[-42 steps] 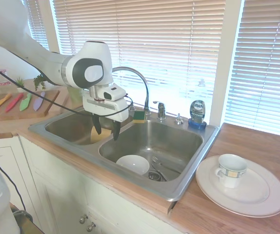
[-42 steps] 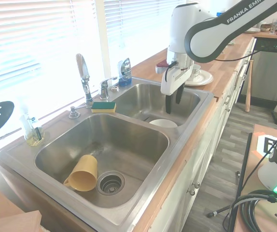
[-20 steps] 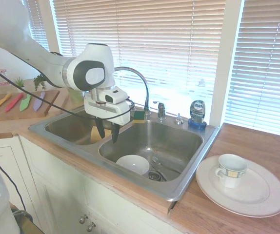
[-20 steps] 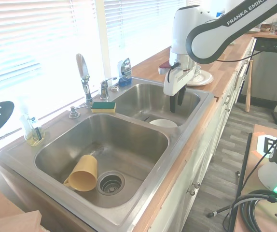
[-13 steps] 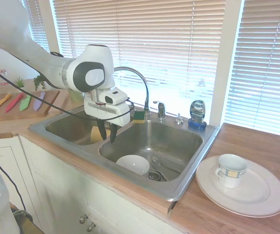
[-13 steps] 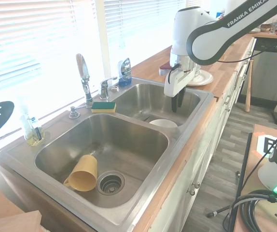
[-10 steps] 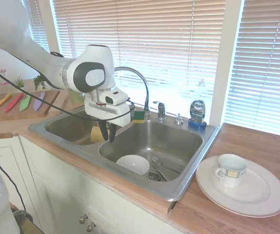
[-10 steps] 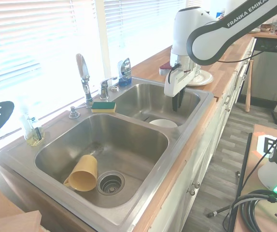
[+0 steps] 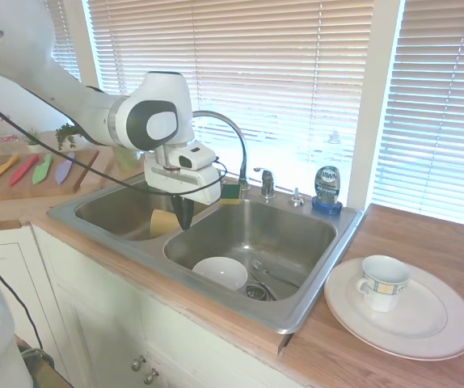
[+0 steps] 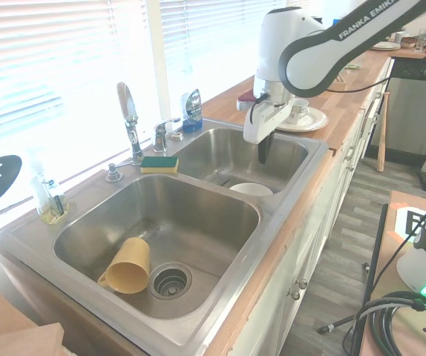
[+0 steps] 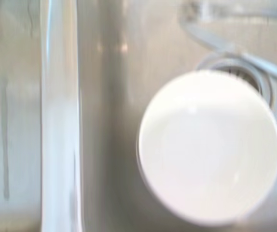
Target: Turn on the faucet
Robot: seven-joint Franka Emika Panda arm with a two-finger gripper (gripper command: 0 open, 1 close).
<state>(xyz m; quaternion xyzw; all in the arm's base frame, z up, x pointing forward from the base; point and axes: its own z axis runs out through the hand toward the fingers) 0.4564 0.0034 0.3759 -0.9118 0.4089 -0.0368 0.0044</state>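
Note:
The faucet's chrome gooseneck spout (image 9: 234, 129) (image 10: 127, 110) arches over the divider at the back of the double sink (image 9: 301, 309). Its short lever handle (image 9: 267, 183) (image 10: 161, 132) stands just beside it on the back rim. My gripper (image 9: 185, 218) (image 10: 262, 154) hangs over the near edge of the right basin, fingers pointing down and shut on nothing. It is in front of the spout and well short of the handle. The wrist view looks down on the basin divider (image 11: 59, 121) and a white bowl (image 11: 208, 145).
The white bowl (image 9: 221, 272) (image 10: 251, 190) sits by the drain below the gripper. A yellow cup (image 10: 128, 265) lies in the other basin. A green-yellow sponge (image 9: 230, 192) and a blue soap bottle (image 9: 326, 187) are on the back rim. A plate (image 9: 426, 327) with a mug (image 9: 383, 281) is on the counter.
The fingers have closed from open to shut. The gripper has shifted slightly toward the back of the sink.

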